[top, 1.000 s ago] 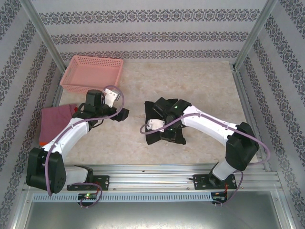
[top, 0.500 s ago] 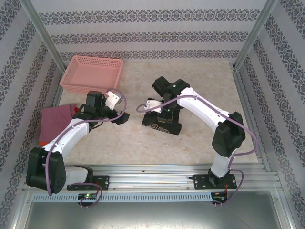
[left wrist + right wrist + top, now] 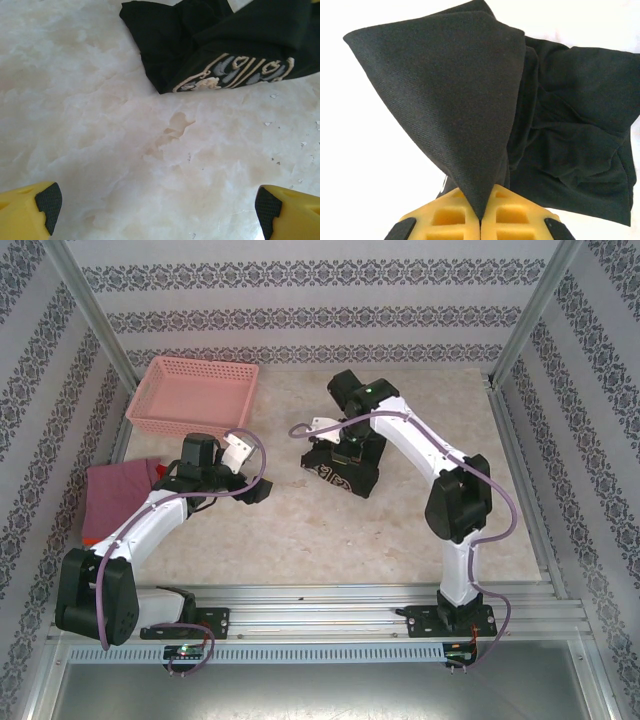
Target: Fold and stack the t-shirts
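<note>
Jaws of the right gripper (image 3: 481, 207) were clamped together on a pinched fold of the black t-shirt (image 3: 560, 145), which sat bunched beneath it at mid-table (image 3: 300, 540), with its lower edge apparently touching the surface. The left gripper (image 3: 157, 205) stood empty, jaws wide apart, low over bare marble. The shirt's emblem edge lay ahead of it and to its right, near but apart. The left arm was judged better placed for a second grip.
</note>
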`<state>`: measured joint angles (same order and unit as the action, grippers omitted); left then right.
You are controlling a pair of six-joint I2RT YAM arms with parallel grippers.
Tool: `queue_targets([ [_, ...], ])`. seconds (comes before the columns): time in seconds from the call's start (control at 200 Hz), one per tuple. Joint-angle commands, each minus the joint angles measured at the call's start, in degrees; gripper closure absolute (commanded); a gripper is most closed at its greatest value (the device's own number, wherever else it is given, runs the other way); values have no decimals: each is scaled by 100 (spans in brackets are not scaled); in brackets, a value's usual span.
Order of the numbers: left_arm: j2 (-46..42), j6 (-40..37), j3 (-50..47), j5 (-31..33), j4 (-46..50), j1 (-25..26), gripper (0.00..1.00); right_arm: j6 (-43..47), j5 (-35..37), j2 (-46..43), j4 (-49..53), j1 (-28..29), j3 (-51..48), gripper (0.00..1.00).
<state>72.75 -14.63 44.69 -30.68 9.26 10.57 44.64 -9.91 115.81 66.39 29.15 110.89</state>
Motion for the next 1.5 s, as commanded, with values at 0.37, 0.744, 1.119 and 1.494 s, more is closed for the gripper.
queue_targets([
  [0.37, 351, 108, 114, -377, -348, 155, 0, -286, 108, 1346, -289, -508, 1342, 98],
  [0.744, 523, 202, 258, -457, -350, 252, 0, -1077, 954, 2456, -1144, -843, 2391, 85],
  [1.119, 821, 362, 514, -484, -463, 400, 0, -2733, 842, 2922, -1338, -1140, 2819, 7],
  [1.494, 1331, 1160, 656, -144, -1394, 640, 0, -3474, -740, 3474, -513, -1420, 3378, 3],
])
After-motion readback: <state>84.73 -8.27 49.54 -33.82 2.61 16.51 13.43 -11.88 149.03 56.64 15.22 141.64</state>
